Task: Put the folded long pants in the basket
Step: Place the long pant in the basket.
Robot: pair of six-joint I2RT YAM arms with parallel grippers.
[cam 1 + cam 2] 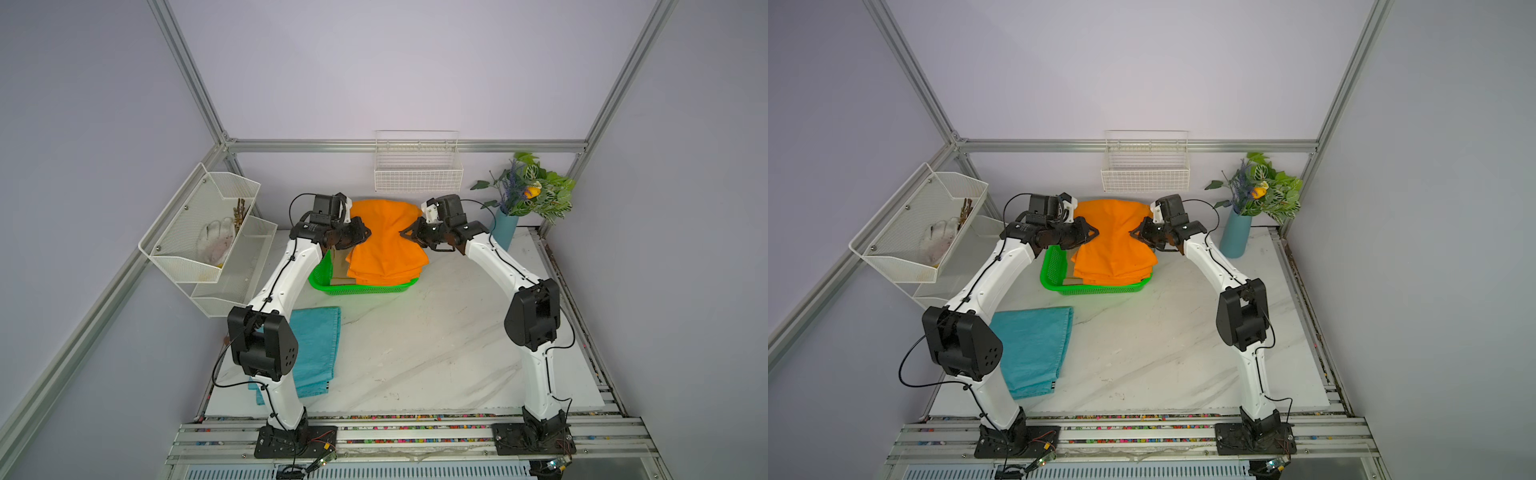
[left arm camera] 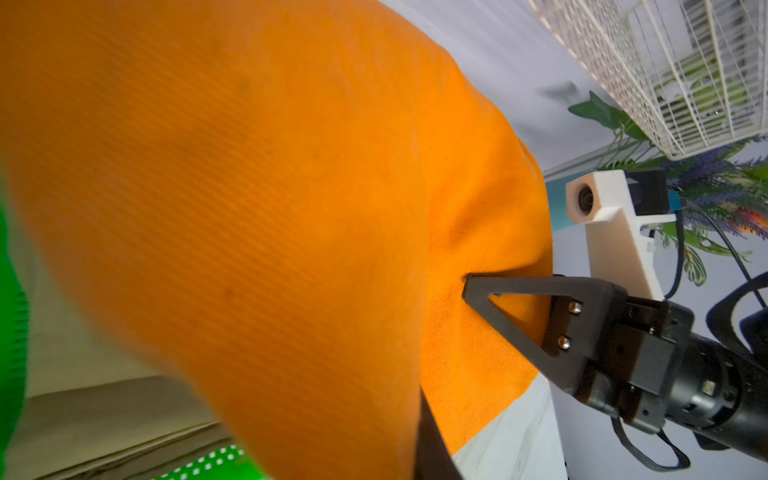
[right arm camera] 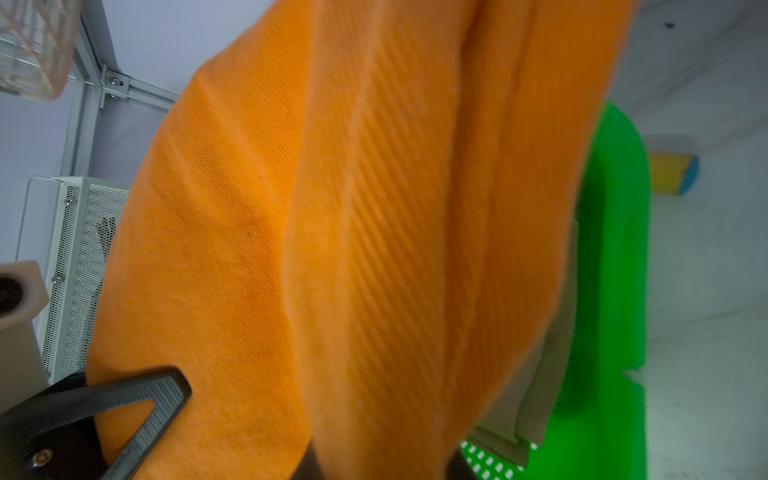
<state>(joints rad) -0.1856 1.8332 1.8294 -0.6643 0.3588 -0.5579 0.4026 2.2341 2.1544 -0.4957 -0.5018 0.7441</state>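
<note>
Marble-look white counter (image 1: 415,353), lavender walls, and both arms are reaching over the far end of it. Left tool (image 1: 366,232) and right tool (image 1: 403,233) are each pinching down narrow on a side edge of the orange pants (image 1: 386,249). They're holding the far half up while the near half is draping into the green basket (image 1: 361,289), on top of the tan pants (image 1: 338,270) lying in there. Teal pants (image 1: 316,345) are sitting flat on the counter by the left arm's base, not yet dealt with.

What's worrying me: the orange stack is looking shifted toward the robot's right, with its corner hanging over that rim while tan is showing bare on the other side. If the tools are letting go like this, I'm guessing the cloth is ending up half over the wall and maybe sliding out. The layers at the near edge are also fanning apart, so a drop from up there is probably undoing the fold. And those are small bites on thick cloth, so one side slipping first could be twisting the whole thing. Right arm is also working near the blue vase (image 1: 505,235), so a wide swing back could be knocking it.
</note>
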